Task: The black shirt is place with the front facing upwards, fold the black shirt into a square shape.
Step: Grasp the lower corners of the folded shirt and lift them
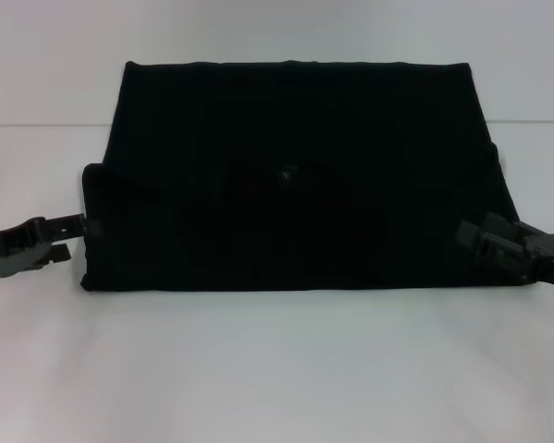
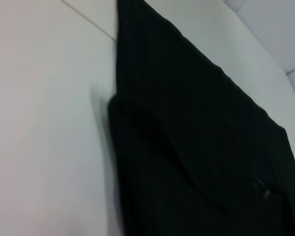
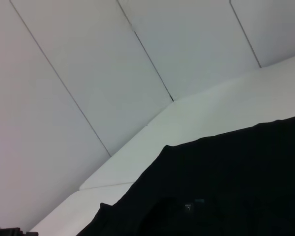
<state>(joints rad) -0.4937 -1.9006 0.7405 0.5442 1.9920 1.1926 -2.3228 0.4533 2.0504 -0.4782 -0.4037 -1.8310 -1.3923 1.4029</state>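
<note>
The black shirt [image 1: 295,185] lies folded on the white table [image 1: 277,369] as a wide rectangle, plain black side up, with one layer doubled over the near half. A small blue neck label [image 1: 287,173] shows at its middle. My left gripper [image 1: 77,236] sits at the shirt's left edge, low over the table, open, its upper finger touching the cloth edge. At the right edge, my right gripper [image 1: 471,238] rests over the cloth. The left wrist view shows the shirt [image 2: 196,147] with its folded layer, and the right wrist view shows the shirt [image 3: 226,187] and its label [image 3: 199,201].
The white table spreads around the shirt, with a broad bare strip along its near side. A pale wall [image 1: 277,28] rises behind the table, close to the shirt's far edge. Panel seams in the wall [image 3: 147,54] show in the right wrist view.
</note>
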